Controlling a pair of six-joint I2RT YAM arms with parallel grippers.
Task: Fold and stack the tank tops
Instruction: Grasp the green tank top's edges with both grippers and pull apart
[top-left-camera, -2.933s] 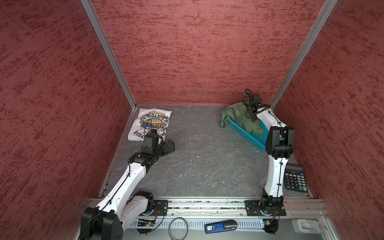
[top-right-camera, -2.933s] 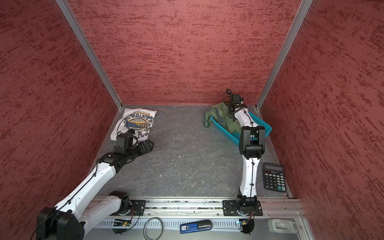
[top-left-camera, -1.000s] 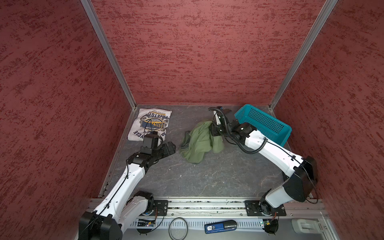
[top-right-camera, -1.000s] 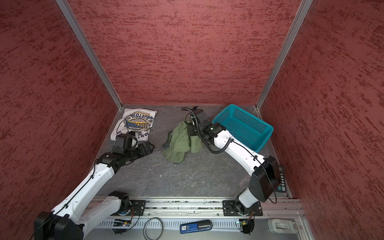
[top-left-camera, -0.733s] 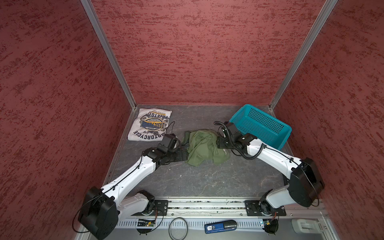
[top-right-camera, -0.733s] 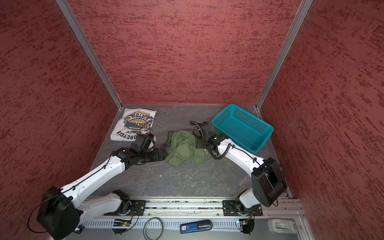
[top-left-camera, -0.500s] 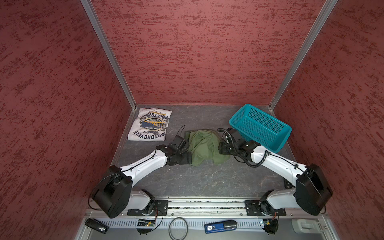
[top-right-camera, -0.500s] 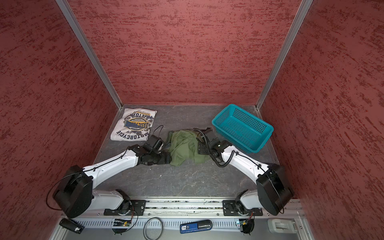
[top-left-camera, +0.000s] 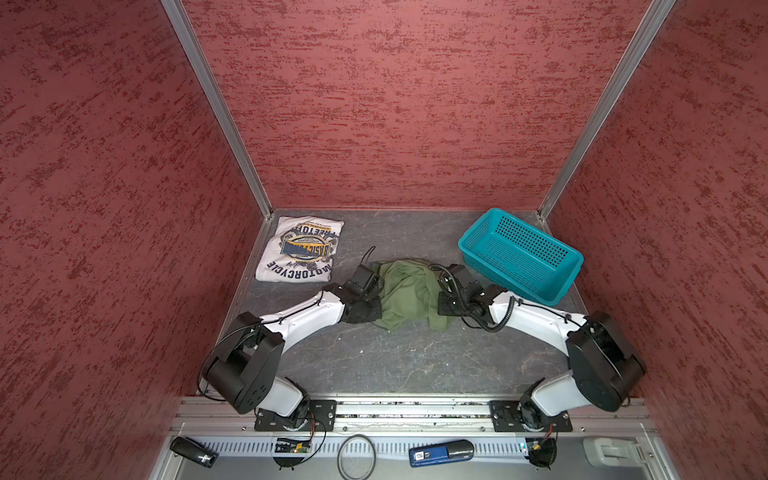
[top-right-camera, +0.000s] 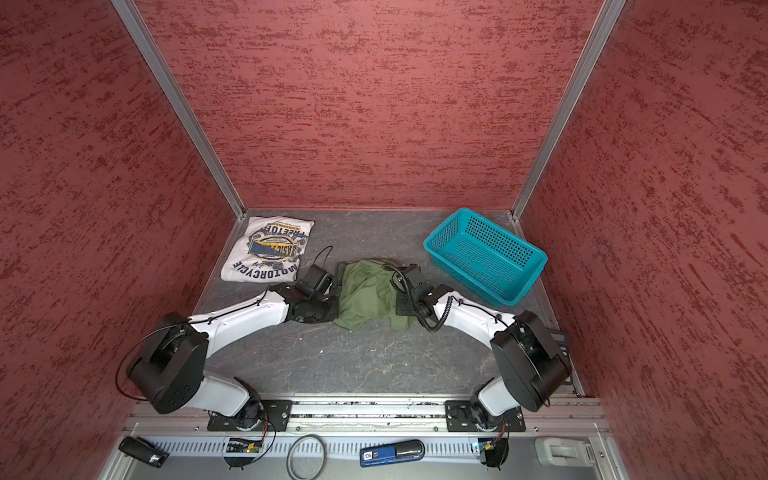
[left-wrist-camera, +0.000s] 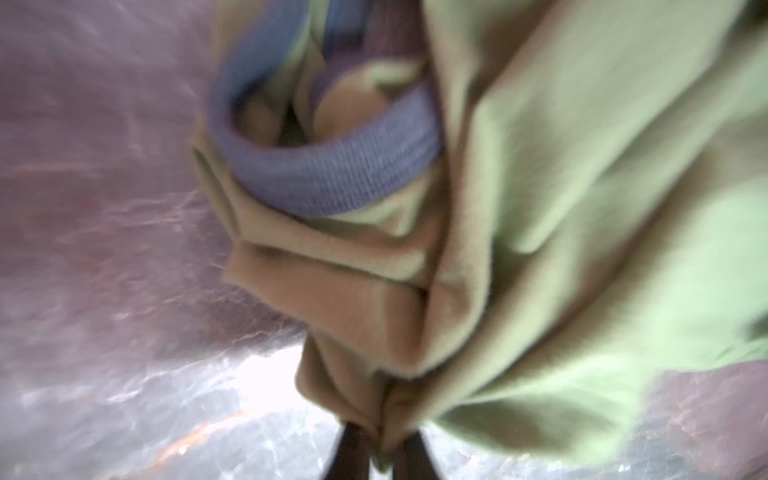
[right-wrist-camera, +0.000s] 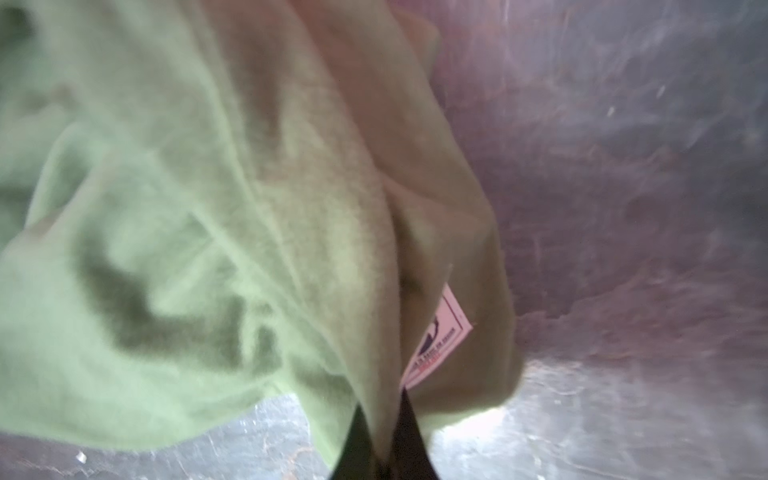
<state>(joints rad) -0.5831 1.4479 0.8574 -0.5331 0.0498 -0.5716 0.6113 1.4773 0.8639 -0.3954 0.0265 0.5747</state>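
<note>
The olive green tank top (top-left-camera: 405, 291) (top-right-camera: 365, 293) lies crumpled mid-table between both arms. My left gripper (top-left-camera: 376, 309) (top-right-camera: 334, 309) is shut on its left edge; in the left wrist view the dark fingers (left-wrist-camera: 353, 453) pinch a fold of green cloth (left-wrist-camera: 561, 208) with a navy-trimmed armhole (left-wrist-camera: 332, 178) beyond. My right gripper (top-left-camera: 436, 309) (top-right-camera: 395, 307) is shut on its right edge; the right wrist view shows cloth (right-wrist-camera: 187, 208) and a white label (right-wrist-camera: 436, 340) at the pinch (right-wrist-camera: 382, 440). The white tank top (top-left-camera: 301, 254) (top-right-camera: 268, 254) lies folded at the back left, emblem up.
A teal mesh basket (top-left-camera: 519, 255) (top-right-camera: 484, 253) stands at the back right, tilted against the wall edge. Red walls close in three sides. On the front rail lie a blue device (top-left-camera: 440, 453), a black ring (top-left-camera: 355, 457) and a grey object (top-left-camera: 611, 451).
The right arm drew the green top out of the basket to mid-table. My left arm swung over from the white top. Both grippers have closed on the green top's edges.
</note>
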